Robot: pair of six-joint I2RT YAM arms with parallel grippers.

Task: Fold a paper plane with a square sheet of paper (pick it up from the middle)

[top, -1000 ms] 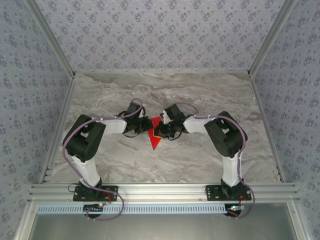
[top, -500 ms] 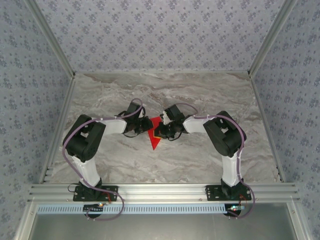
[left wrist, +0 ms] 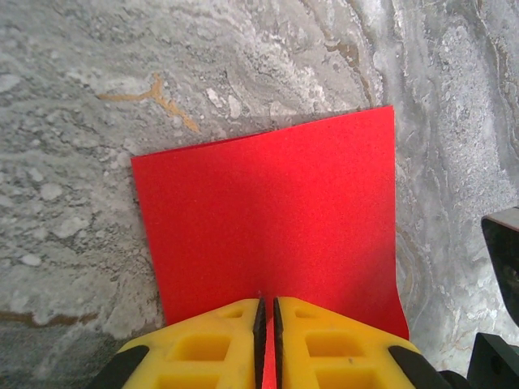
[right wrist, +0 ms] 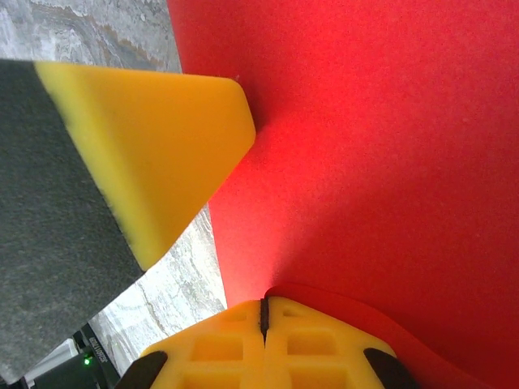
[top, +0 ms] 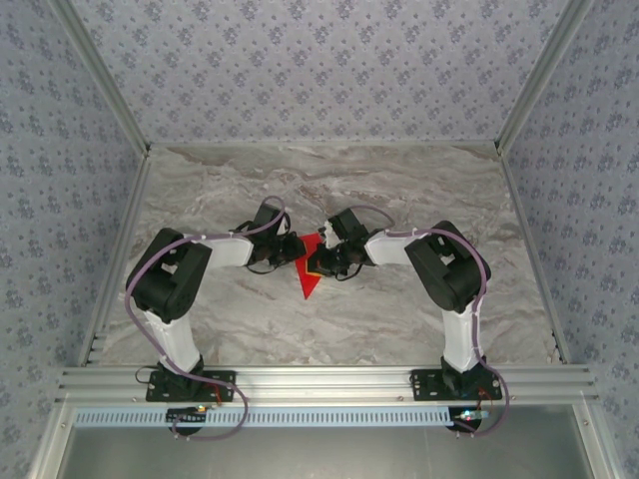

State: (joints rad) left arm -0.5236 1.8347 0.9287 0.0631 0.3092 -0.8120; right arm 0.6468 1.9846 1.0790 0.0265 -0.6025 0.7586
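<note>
Though it's tiny overhead, left fingers (left wrist: 203, 348) press on paper (left wrist: 268, 211).

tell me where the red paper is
In the top view the red paper is at the middle of the marble table, between the left gripper and right gripper, the left pressing on it and the right pinching it, its tip pointing to the near edge.

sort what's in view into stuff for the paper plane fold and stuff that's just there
For the job:
- bright red paper sheet, partly folded
- yellow-fingered left gripper, pressing on it
- yellow-fingered right gripper, pinching it

Just there:
- grey marble table top
- patterned wall panels
- aluminium frame rail
</note>
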